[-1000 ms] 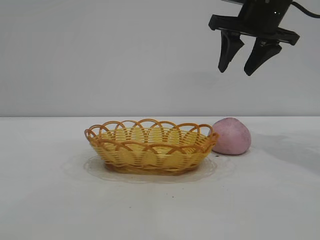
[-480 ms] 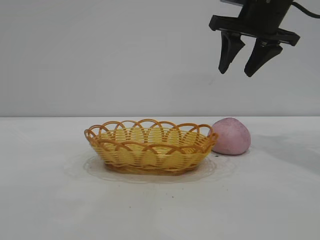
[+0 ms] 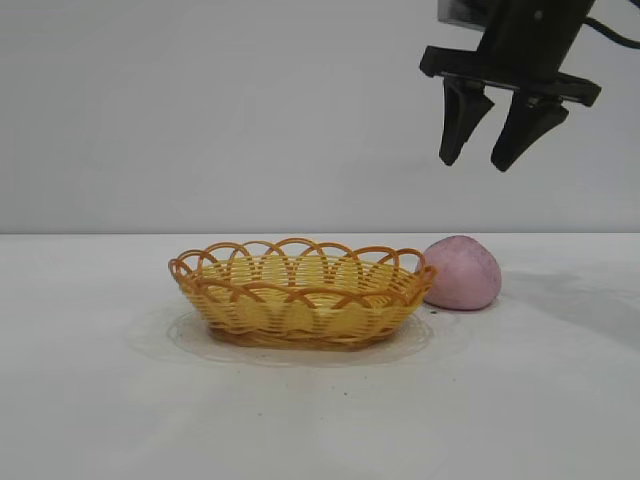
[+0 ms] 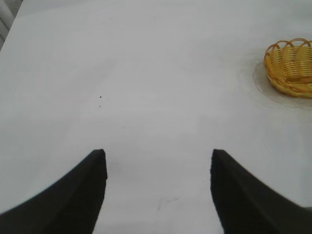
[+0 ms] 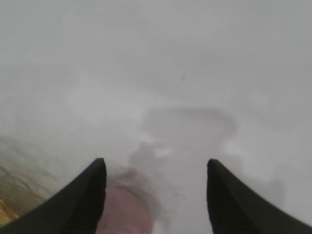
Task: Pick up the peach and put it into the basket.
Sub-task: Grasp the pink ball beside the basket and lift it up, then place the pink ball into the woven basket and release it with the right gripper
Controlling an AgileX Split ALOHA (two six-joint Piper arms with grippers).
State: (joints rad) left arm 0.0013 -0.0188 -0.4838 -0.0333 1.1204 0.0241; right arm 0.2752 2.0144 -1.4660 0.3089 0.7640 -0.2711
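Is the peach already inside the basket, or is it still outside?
Outside. The peach sits on the table beside the basket, against its rim. The right gripper hangs open above it; the left gripper is open, away from both.

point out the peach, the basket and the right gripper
peach (image 3: 462,273), exterior view, middle of its pink side
basket (image 3: 300,305), exterior view, front woven wall
right gripper (image 3: 485,160), exterior view, between the open fingertips

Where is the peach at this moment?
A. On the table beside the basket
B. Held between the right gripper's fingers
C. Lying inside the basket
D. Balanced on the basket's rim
A: the peach sits on the table next to the basket, while the open right gripper hangs well above it, empty.
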